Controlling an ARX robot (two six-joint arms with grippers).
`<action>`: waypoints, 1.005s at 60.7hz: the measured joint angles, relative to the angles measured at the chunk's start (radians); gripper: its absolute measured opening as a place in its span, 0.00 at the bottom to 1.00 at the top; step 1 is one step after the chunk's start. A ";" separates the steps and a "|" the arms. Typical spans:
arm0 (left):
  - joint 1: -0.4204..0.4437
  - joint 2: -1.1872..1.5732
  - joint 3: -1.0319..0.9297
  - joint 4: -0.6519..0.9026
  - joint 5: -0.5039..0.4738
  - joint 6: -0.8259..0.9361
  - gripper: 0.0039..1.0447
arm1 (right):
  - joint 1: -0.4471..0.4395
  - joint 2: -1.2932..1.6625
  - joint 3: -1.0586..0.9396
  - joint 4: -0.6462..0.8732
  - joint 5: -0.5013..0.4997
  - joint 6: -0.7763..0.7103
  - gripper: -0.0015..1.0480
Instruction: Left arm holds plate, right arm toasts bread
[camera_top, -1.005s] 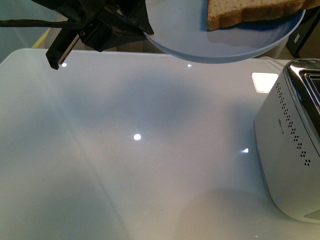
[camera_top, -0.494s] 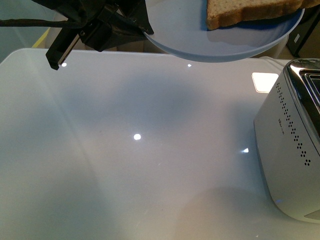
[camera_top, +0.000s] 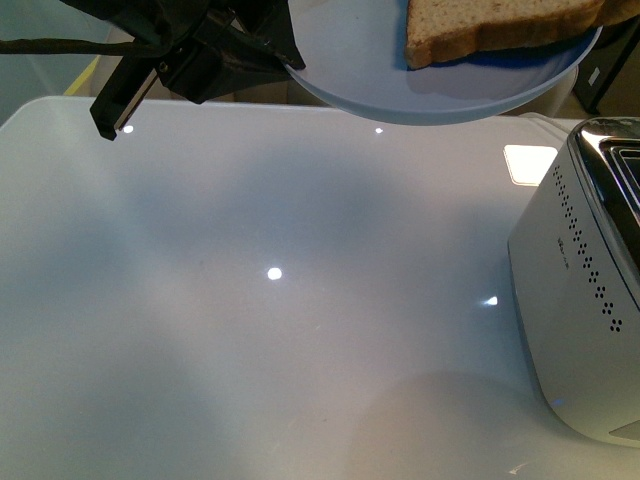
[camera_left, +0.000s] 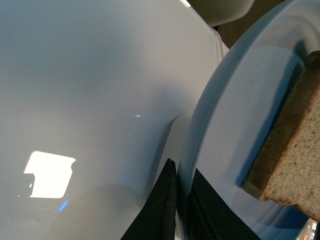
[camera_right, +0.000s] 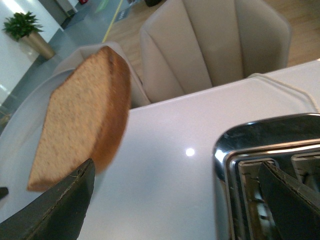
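My left gripper (camera_top: 285, 58) is shut on the rim of the pale blue plate (camera_top: 400, 75) and holds it in the air above the table's far side. The tan bread (camera_top: 480, 25) lies on the plate at its right. In the left wrist view the black fingers (camera_left: 165, 205) pinch the plate's rim (camera_left: 200, 130), with the bread (camera_left: 295, 150) beside. My right gripper (camera_right: 180, 200) is open and empty, between the bread (camera_right: 80, 120) and the toaster (camera_right: 260, 155); it does not show in the front view.
The silver toaster (camera_top: 585, 300) stands at the table's right edge, slots up. The glossy white table (camera_top: 250, 330) reflects ceiling lights. A beige chair (camera_right: 210, 45) stands behind the table. A potted plant (camera_right: 25, 27) is far off.
The plate and bread have shifted slightly to the left. The toaster has not moved.
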 joint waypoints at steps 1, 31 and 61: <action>0.000 0.000 0.000 0.000 0.000 0.000 0.03 | 0.000 0.017 0.008 0.007 -0.005 0.003 0.92; 0.000 0.000 0.000 0.000 -0.001 -0.003 0.03 | 0.000 0.327 0.206 0.159 -0.134 0.223 0.92; 0.000 0.000 0.000 0.000 0.000 -0.003 0.03 | 0.021 0.368 0.231 0.193 -0.161 0.317 0.25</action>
